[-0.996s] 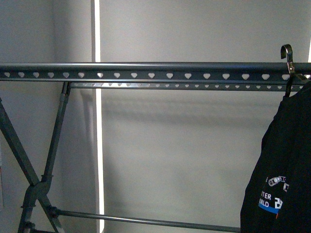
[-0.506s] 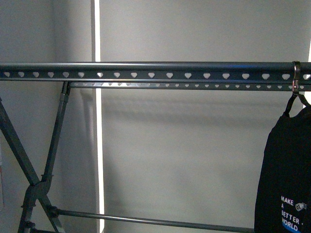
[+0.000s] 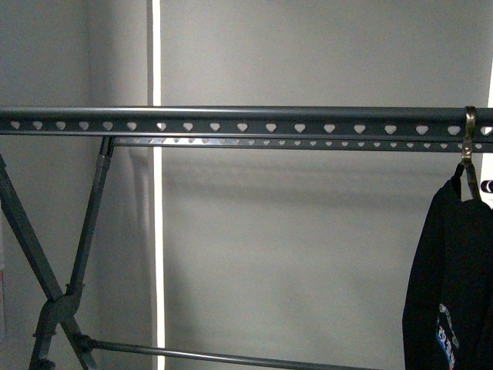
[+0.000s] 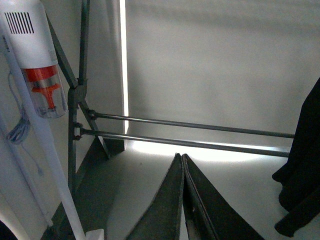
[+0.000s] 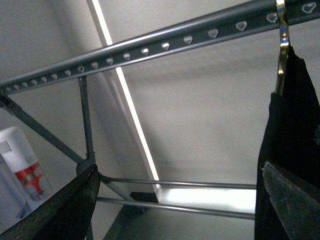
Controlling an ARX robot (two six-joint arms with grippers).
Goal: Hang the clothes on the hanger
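- fingers on my right gripper [image 5: 180,200] stand wide apart with nothing between them: one dark finger [image 5: 65,200] on one side of the wrist view, the other low at the far edge, right beside the black t-shirt [image 5: 295,145], though i can't tell whether it touches the cloth.
- left gripper [image 4: 182,165] has its two fingers pressed together to a point, holding nothing, aimed low toward the rack's lower bars [image 4: 190,134].
- the t-shirt [image 3: 454,277] hangs from a metal hook [image 3: 468,142] over the rail [image 3: 246,122] at its right end, print partly turned out of view. i judge the hanging itself done; the step in hand is backing off cleanly.
- to do that well i'd keep the right fingers spread and draw straight back from the cloth, slowly, so no fold catches a fingertip and drags the hook along or off the rail.
- watch the shirt's hem and sleeve in the left wrist view [image 4: 300,190]; they dangle near the lower bars, so the left arm shouldn't sweep that way.
- open room: the long stretch under the rail, between the crossed legs [image 3: 62,293] and the shirt, is free.
- edges to mind: the rail above, the lower bars, the legs, and a white and orange vacuum cleaner [image 4: 40,70] leaning just beyond those legs.
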